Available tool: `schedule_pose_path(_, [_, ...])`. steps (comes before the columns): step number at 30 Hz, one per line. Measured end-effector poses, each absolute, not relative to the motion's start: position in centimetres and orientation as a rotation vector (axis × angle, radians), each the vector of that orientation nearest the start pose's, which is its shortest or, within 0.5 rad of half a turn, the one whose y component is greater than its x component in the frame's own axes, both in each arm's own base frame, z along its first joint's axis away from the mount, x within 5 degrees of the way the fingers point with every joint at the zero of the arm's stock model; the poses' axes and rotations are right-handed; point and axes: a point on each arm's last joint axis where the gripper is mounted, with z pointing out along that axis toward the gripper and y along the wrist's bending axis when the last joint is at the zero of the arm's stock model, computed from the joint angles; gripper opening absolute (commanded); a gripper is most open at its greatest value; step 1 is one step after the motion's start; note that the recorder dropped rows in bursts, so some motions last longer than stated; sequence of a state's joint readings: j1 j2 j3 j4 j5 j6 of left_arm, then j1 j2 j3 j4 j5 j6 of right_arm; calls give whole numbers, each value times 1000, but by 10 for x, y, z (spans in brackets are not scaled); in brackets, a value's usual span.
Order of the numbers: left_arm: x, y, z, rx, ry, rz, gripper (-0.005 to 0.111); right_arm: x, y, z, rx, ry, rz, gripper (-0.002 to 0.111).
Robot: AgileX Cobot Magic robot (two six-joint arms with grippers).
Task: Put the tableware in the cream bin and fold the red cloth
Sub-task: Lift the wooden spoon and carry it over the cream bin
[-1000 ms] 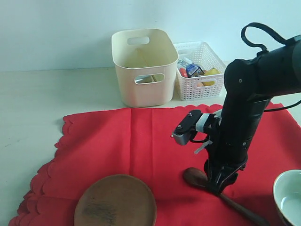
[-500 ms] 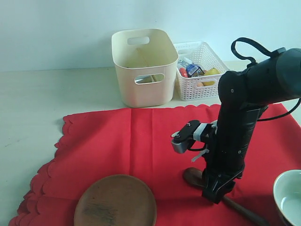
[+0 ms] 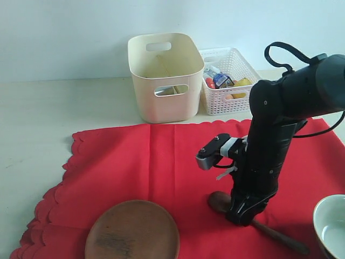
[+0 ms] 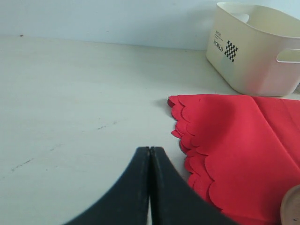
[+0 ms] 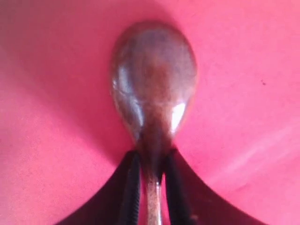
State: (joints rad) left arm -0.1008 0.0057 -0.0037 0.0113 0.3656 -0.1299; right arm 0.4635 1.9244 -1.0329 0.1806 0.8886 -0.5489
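Observation:
A dark brown wooden spoon lies on the red cloth. My right gripper stands upright over it, shut on the spoon's neck just behind the bowl of the spoon, one finger on each side. The round wooden plate rests at the cloth's front left. A pale bowl sits at the front right edge. The cream bin stands behind the cloth. My left gripper is shut and holds nothing, hovering over bare table beside the cloth's scalloped edge.
A white lattice basket with toy foods and a small carton stands right of the cream bin. The right arm's black cable loops above its wrist. The pale tabletop stretches left of the cloth.
The right arm has come down and shifted slightly left, and its fingers have closed in on the spoon's neck. The left gripper has not moved.

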Motion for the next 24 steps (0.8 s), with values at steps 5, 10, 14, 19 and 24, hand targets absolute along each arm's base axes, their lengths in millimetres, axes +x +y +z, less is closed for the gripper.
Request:
schedule_pose_path(5, [53,-5,181,-20,1854,-150,0,282,155,136,-1337,2899,222,0])
schedule_pose_path(10, [53,-5,181,-20,1854,-150,0,282,155,161,-1282,2826,219,0])
schedule_pose_path(14, [53,-5,181,-20,1854,-150,0,281,154,184,-1242,2739,214,0])
schedule_pose_path(19, [53,-5,181,-20,1854,-150,0,279,157,213,-1133,2620,272,0])
schedule_pose_path(24, [53,-5,181,-20,1854,-150,0,279,158,236,-1045,2512,306,0])
